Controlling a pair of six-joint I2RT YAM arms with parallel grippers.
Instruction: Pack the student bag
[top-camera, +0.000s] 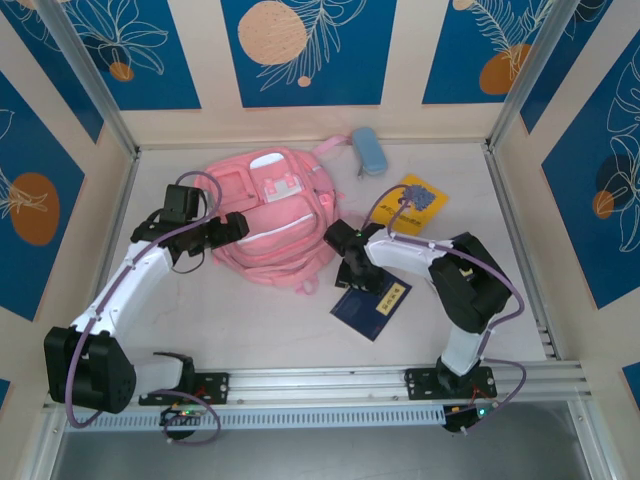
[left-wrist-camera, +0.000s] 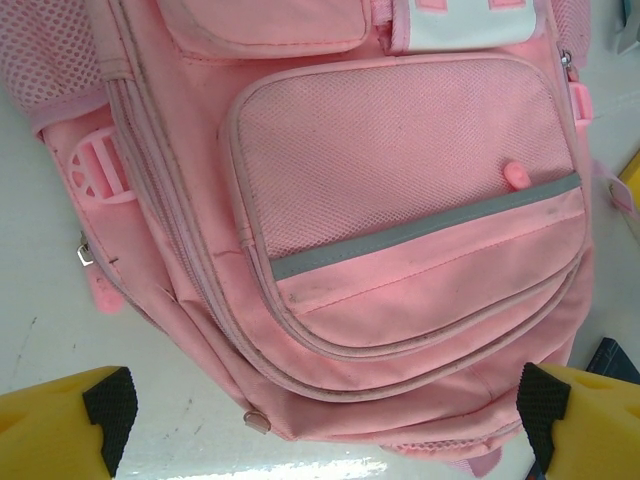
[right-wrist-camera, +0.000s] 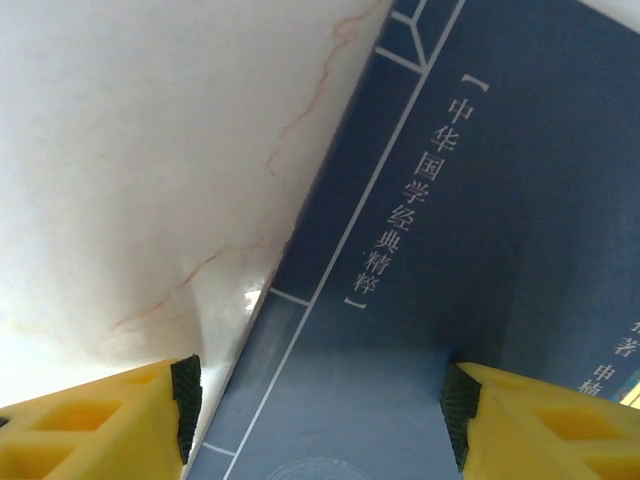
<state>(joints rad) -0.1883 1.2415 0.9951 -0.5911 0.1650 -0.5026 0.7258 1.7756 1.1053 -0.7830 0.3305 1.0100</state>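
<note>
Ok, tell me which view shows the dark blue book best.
Top external: nearly the whole dark blue book shows, lying beside the student bag. Right wrist gives just a close patch of its printed cover; left wrist, probably an edge sliver.

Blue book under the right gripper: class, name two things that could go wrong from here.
The blue book lies flat on the table, so the open right gripper may skid off its edge. The student bag looks zipped shut, perhaps leaving the book nowhere to go.

Robot test booth: white table (top-camera: 270, 335) walled by blue leaf-print panels (top-camera: 350, 70) (aluminium frame (top-camera: 98, 95)), arms (top-camera: 135, 275) bolted to rail (top-camera: 330, 382).
</note>
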